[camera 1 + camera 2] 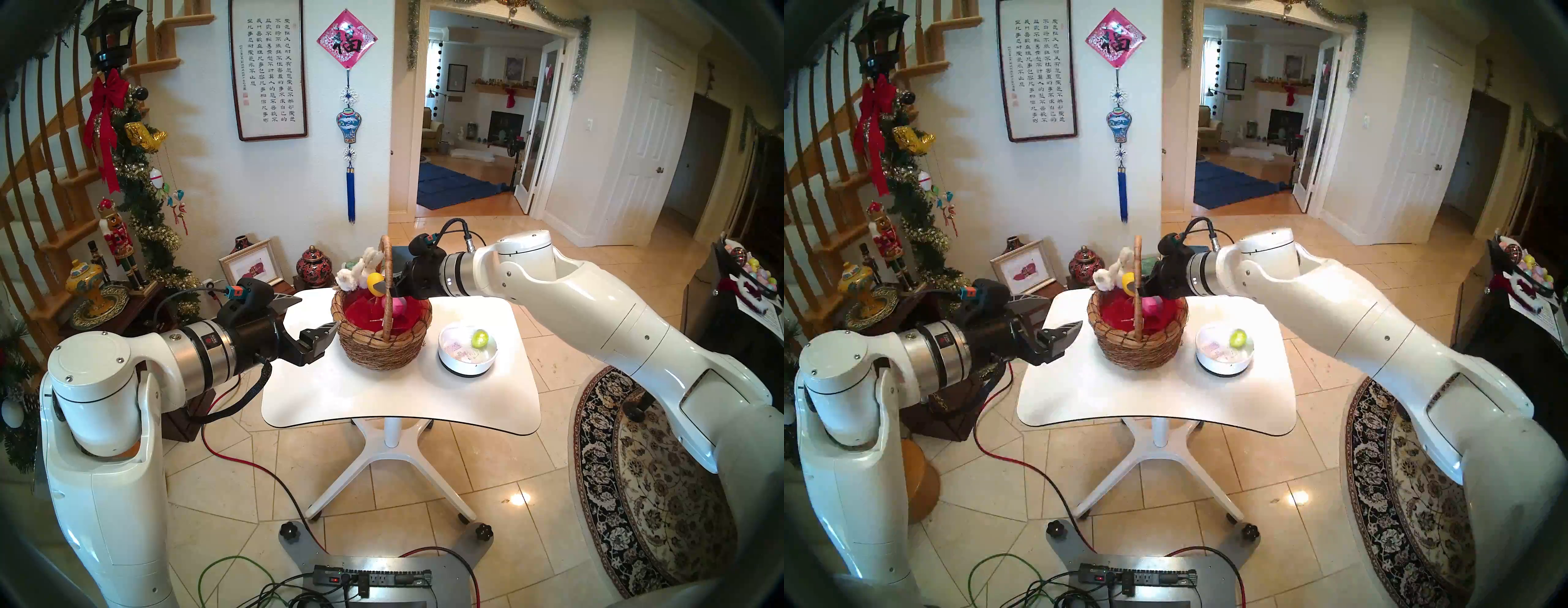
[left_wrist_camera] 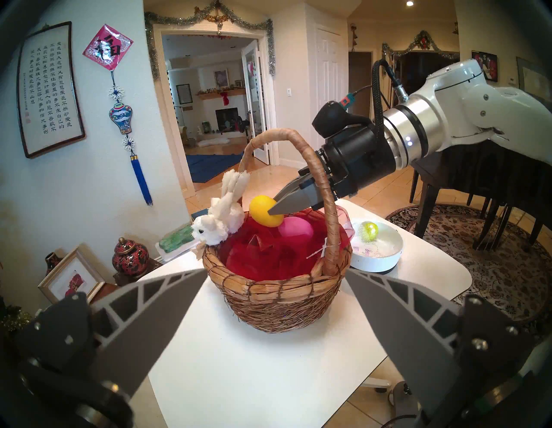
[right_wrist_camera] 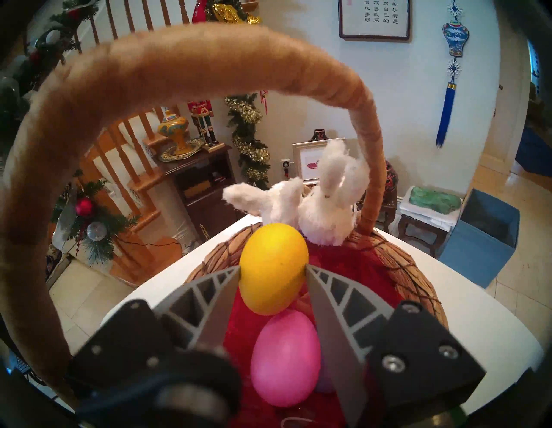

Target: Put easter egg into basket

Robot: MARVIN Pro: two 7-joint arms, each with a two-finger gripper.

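Over the basket (image 2: pixel 277 296) on my little white table (image 1: pixel 399 403) is where things stand right now: my right gripper (image 3: pixel 273 270) is reaching in under the arched handle (image 2: pixel 324 191), jaws pinching a yellow egg (image 3: pixel 273 269) by its sides, and the egg hangs above the red lining (image 2: pixel 254 260), just beside the white plush bunny (image 2: pixel 218 221) on the rim. So that egg is over the opening but not let go yet; I'd call it almost done, with only lowering a touch and opening the jaws left. A pink egg (image 3: pixel 285 358) is already lying in the lining right below the yellow one, so one is in the bag (well, basket). What's left after this drop, as far as I can judge, is the shiny green egg (image 1: pixel 480 339) sitting in the small white bowl (image 1: pixel 466 365) just to the right of the basket on the table. My left gripper (image 1: pixel 312 320) hovers near the basket's left side with its fingers spread wide and nothing in them, not touching the wicker as far as I can see. One thing I'm watching: the yellow egg sits close to the bunny and above the pink one, so it may roll once released.
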